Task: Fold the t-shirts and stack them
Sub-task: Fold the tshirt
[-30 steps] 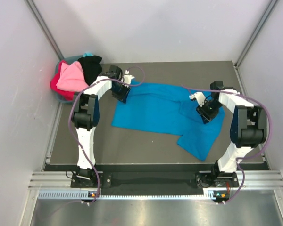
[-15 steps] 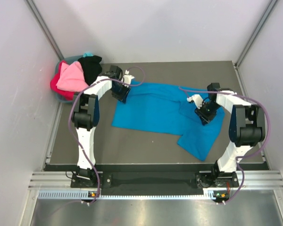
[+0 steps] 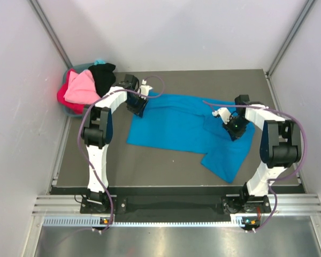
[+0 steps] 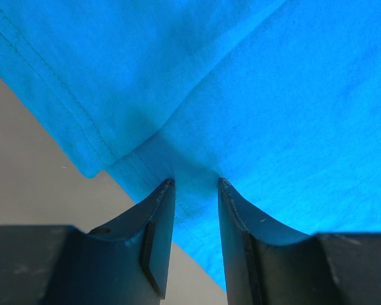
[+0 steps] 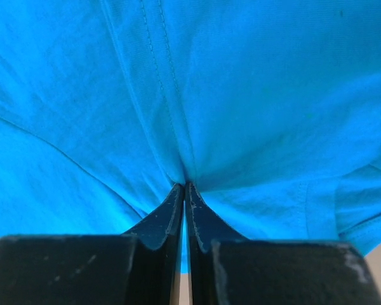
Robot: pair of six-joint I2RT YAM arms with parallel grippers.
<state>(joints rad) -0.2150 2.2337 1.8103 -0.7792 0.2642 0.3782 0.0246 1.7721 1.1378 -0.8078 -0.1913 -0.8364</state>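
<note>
Left of the blue t-shirt [image 3: 187,126], pink, red and black shirts [image 3: 88,85] wait in the basket [image 3: 69,111], so no shirt is folded or stacked. The blue t-shirt lies spread on the table [image 3: 150,166], long side running left to right. The left gripper [image 4: 193,184] is half open over flat cloth, and the right gripper [image 5: 185,185] is pinched tight on a fold.

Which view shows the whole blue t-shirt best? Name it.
The top external view: the blue t-shirt lies spread on the table, outline and sleeve visible. The left wrist view shows only part of it, with a hem corner left of the open pincer fingers; the right wrist view shows seams pinched in the shut pincer.
</note>
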